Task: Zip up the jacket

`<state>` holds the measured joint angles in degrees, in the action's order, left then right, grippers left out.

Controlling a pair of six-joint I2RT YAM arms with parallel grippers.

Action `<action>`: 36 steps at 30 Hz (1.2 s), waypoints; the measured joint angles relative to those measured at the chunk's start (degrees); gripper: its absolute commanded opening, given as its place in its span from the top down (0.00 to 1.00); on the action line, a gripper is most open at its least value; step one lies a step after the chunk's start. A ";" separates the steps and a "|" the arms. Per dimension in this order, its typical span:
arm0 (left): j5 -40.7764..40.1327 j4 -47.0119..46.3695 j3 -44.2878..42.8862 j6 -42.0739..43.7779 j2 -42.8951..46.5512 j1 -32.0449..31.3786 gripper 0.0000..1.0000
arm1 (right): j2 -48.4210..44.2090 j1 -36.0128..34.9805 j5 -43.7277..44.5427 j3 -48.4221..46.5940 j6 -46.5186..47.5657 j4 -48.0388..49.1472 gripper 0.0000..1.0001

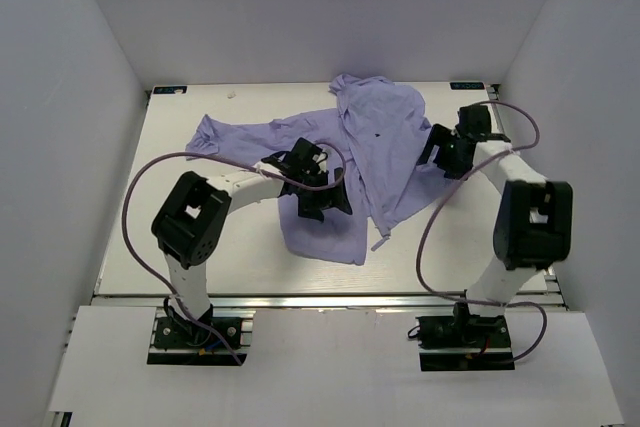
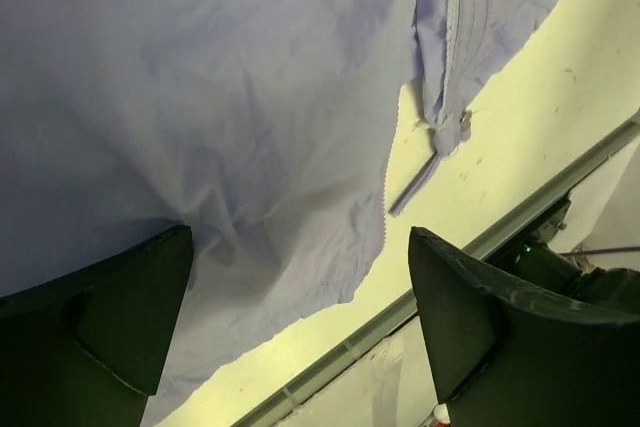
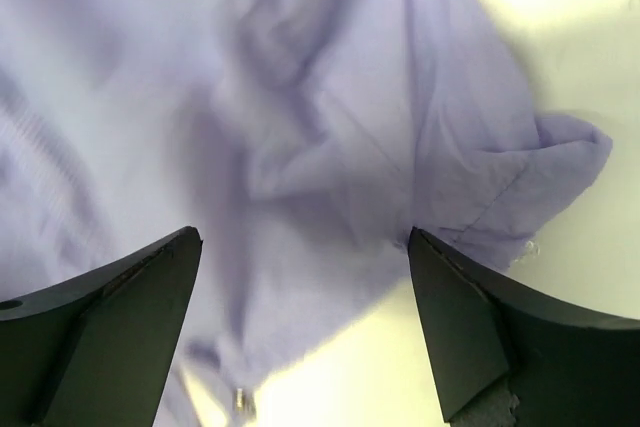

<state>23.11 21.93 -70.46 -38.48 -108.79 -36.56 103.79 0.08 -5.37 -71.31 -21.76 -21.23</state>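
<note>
Top external: jacket (image 1: 380, 137) unzipped, all zipping left; left end effector (image 1: 318, 190) and right end effector (image 1: 440, 154) spread apart, empty.

a wrinkled lavender jacket (image 1: 375, 137) lies sprawled across the far half of a white table (image 1: 200, 257), one sleeve (image 1: 232, 135) stretched out to the left, white walls (image 1: 70, 97) closing in on three sides. the left gripper (image 1: 322, 195) hangs over the jacket's near panel at mid-table, and the right gripper (image 1: 437, 154) sits just beside the garment's right edge. the left arm (image 1: 190, 222) and right arm (image 1: 530, 217) rise from the near edge, each trailing a looping purple cable (image 1: 133, 217).
</note>
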 measured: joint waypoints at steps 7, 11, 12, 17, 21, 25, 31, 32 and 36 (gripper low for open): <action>-7.52 4.76 1.79 -1.49 10.69 1.29 0.02 | -25.42 -10.47 -0.39 14.29 1.62 -1.75 0.11; -12.24 6.32 5.05 -2.51 22.14 1.46 0.02 | -29.18 -17.90 -3.41 21.07 1.20 -1.81 0.11; -13.11 6.56 6.16 -2.71 24.63 1.46 0.02 | -28.65 -19.15 -3.87 22.10 1.14 -1.75 0.11; -17.27 9.42 13.51 -4.02 33.46 1.46 0.02 | -23.93 -22.45 -5.16 23.43 0.83 -0.72 0.11; -20.26 13.14 18.88 -5.07 36.06 1.46 0.02 | -20.31 -22.99 -5.79 23.32 0.87 2.34 0.11; -22.60 15.54 20.92 -5.81 38.27 1.46 0.02 | -15.43 -23.12 -7.37 22.58 0.94 5.31 0.11; -24.46 15.80 20.92 -6.14 39.63 1.46 0.02 | -11.37 -23.43 -10.25 21.90 0.83 10.08 0.11; -24.57 15.82 20.92 -6.16 39.63 1.46 0.02 | -11.04 -23.45 -11.26 21.84 0.81 10.91 0.11; -24.70 15.82 20.92 -6.19 39.60 1.46 0.02 | -10.16 -23.63 -14.43 21.84 0.74 13.16 0.11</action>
<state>-1.58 37.76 -49.54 -44.66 -69.19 -35.09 93.62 -23.55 -19.79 -49.47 -21.02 -8.08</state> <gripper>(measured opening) 0.977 0.894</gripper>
